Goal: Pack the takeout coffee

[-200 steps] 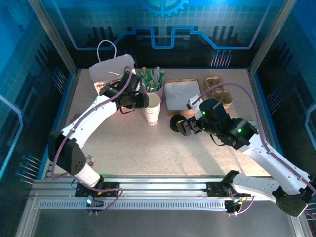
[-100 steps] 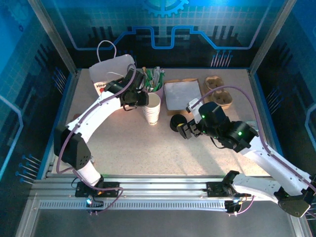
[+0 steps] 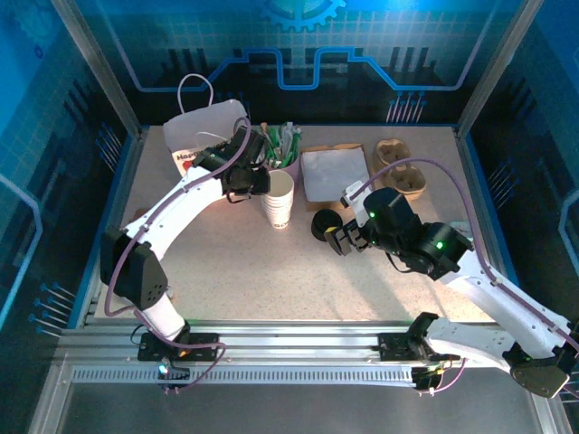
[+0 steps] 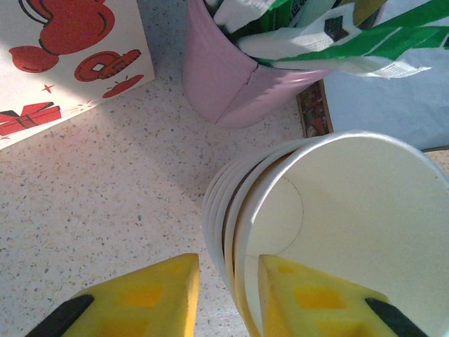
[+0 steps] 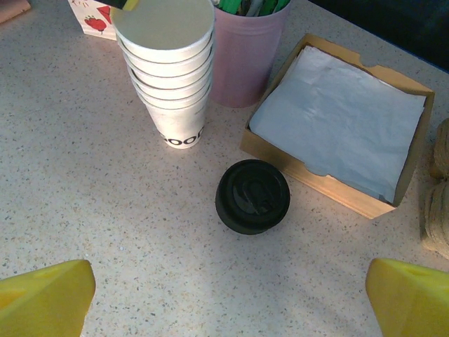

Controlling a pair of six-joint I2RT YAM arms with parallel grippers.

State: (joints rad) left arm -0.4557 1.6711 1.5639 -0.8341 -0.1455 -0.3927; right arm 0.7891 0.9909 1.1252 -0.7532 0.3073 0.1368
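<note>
Near the table [image 3: 271, 280] centre in the top view, a stack [image 3: 280, 206] of white cups; nested at its head, the top cup [image 4: 351, 225], mouth up, no lid on it.

Directly above the stack, the left gripper [image 3: 261, 181]; in its wrist view, yellow fingers [image 4: 147, 298] drawn close together astride the cup rims at the stack's 9 o'clock side, one outside the stack, the other over the top cup's mouth; cannot tell whether the pads press the paper (gap narrow, rims between).

At 12 o'clock of the stack, just beside it, a pink cup [image 3: 288, 163] of green-white sticks; at 10 o'clock, a bag [image 3: 204, 136] with red print, upright at the far left.

At 4 o'clock of the stack, apart from it, a black lid [image 3: 323, 223] flat on the table; at 12 o'clock of the lid, a brown box [image 3: 335, 174] of white napkins; at 3 o'clock of the box, brown carriers [image 3: 401, 167].

At 4 o'clock of the lid, near it, the right gripper [image 3: 344, 237], fingers spread wide, nothing between them; in its wrist view, lid [image 5: 252, 196] centred ahead of both yellow fingertips [image 5: 42, 295].
</note>
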